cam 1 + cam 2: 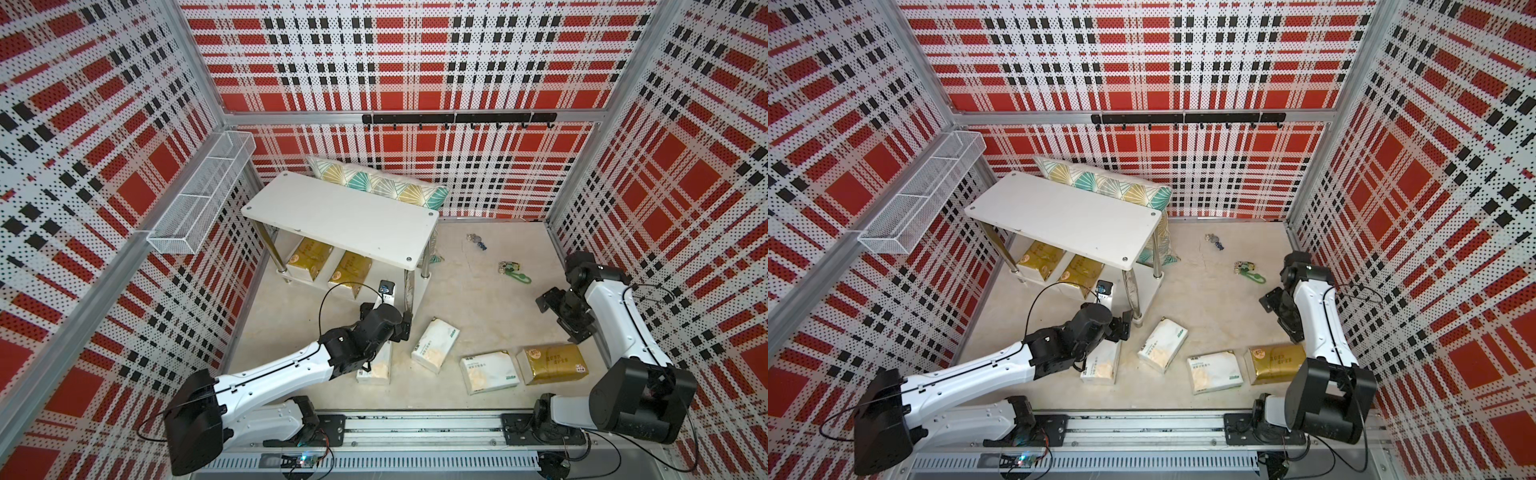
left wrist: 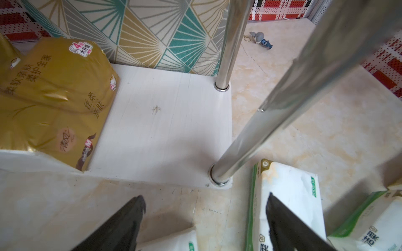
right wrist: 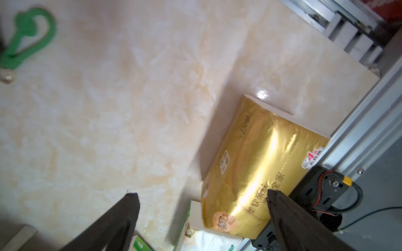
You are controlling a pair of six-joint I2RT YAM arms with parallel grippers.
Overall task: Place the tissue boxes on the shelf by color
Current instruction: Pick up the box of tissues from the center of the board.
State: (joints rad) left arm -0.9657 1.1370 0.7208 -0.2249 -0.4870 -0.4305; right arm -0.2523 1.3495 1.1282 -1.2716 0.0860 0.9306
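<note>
The white two-tier shelf (image 1: 340,216) (image 1: 1063,216) stands at the back left. Two gold tissue boxes (image 1: 309,255) (image 1: 351,270) lie on its lower tier (image 2: 163,121); one of them fills the left side of the left wrist view (image 2: 54,97). On the floor lie three white tissue boxes (image 1: 376,365) (image 1: 435,345) (image 1: 488,372) and one gold one (image 1: 555,363) (image 3: 261,156). My left gripper (image 1: 405,326) (image 2: 205,196) is open and empty over the floor, just in front of the shelf's near chrome leg (image 2: 282,104). My right gripper (image 1: 559,318) (image 3: 202,194) hangs wide open above the floor, beyond the gold box.
A teal-and-gold pillow (image 1: 378,185) leans behind the shelf. A wire-mesh basket (image 1: 203,195) hangs on the left wall and a black hook rail (image 1: 457,118) on the back wall. Two keyrings (image 1: 478,241) (image 1: 515,270) lie on the floor at the right.
</note>
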